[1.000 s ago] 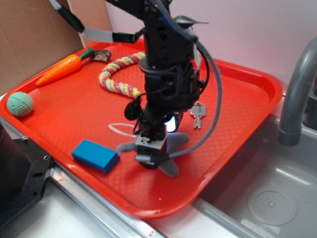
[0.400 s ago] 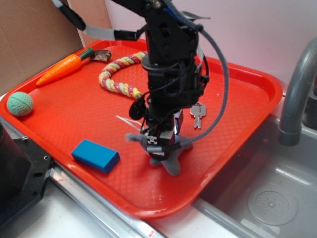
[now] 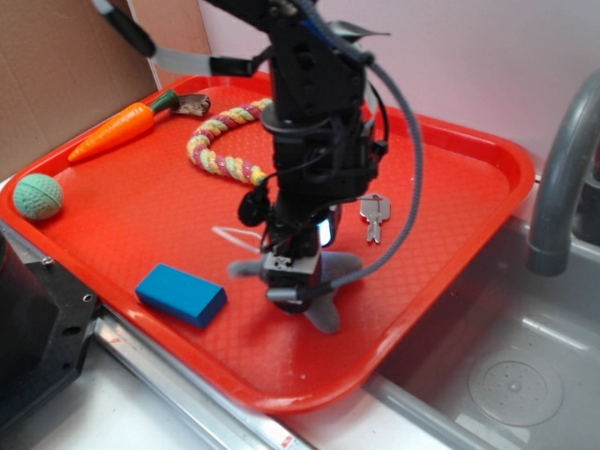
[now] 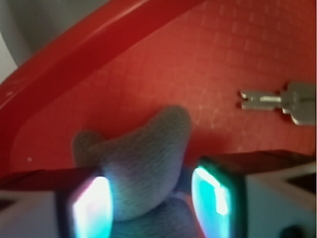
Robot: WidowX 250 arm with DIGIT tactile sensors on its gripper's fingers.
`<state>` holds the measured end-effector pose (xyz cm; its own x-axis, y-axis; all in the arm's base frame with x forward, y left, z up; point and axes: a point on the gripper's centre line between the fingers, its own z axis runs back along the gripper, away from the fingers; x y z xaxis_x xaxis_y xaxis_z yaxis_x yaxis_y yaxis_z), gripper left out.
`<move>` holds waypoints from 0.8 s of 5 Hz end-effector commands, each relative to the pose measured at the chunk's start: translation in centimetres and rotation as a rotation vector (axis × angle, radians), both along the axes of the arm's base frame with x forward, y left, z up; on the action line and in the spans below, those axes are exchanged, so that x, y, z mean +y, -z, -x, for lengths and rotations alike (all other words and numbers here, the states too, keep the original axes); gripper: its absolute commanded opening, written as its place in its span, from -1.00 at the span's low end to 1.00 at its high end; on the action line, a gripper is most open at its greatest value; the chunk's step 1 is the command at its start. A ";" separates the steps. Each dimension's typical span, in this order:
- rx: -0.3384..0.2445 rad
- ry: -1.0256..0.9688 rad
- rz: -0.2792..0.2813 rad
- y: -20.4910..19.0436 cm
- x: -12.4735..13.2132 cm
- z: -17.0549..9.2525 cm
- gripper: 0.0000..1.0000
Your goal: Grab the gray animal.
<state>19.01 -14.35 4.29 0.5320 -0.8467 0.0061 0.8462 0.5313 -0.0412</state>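
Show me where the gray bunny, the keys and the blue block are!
gray bunny [image 4: 143, 168]: wrist view, its fuzzy body between the claw's pads.
keys [image 3: 374, 216]: exterior view, the heads of the keys.
blue block [image 3: 181, 292]: exterior view, its top face.

The scene is viewed by the exterior camera from above and in front, angled down across the red tray [image 3: 450, 187]. The wrist view is taken close, from just behind the hand [image 4: 148, 198], looking down past it. The keys [image 3: 374, 216] beside the hand are shared.
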 end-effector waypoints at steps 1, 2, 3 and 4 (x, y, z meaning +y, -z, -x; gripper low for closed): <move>-0.001 -0.026 0.016 -0.2 -1.8 1.7 1.00; 0.066 -0.026 0.006 1.0 -2.0 1.3 1.00; 0.088 -0.039 0.007 1.3 -2.3 1.6 -1.00; 0.099 -0.046 -0.001 1.6 -2.4 1.9 -1.00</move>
